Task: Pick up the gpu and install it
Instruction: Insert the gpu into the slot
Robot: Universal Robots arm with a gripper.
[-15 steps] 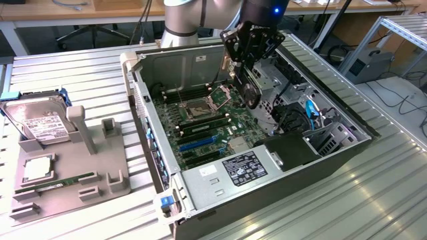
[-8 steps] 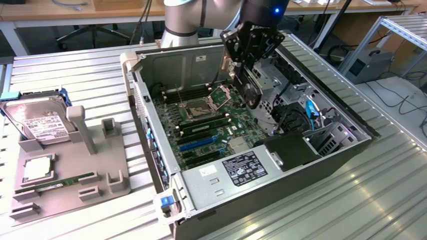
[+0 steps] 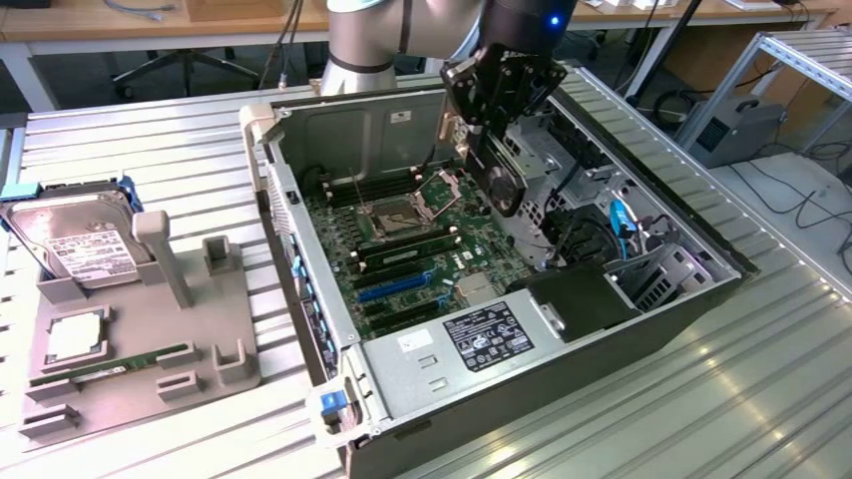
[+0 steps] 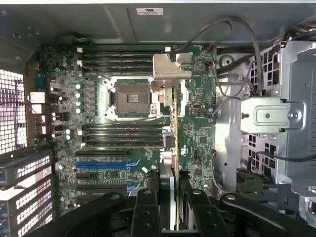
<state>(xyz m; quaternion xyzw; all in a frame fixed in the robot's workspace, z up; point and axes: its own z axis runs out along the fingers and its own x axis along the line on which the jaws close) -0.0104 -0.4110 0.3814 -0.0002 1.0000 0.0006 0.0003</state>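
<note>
Hand [image 3: 490,125] clamped the gpu [image 3: 504,188] on edge. The card hung just below the hand, above the motherboard [image 3: 399,257] inside the open computer case [image 3: 426,364], presumably to meet a slot edge-first.

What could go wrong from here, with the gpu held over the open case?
1. Misalignment: the gpu, clamped edge-on in the hand, runs crosswise to the blue slot and is off to one side of it. Lowering it here would likely hit board parts.
2. Socket damage: the card hangs right beside the open CPU socket.
3. Snag: loose cables arc near the card's bracket end.
</note>
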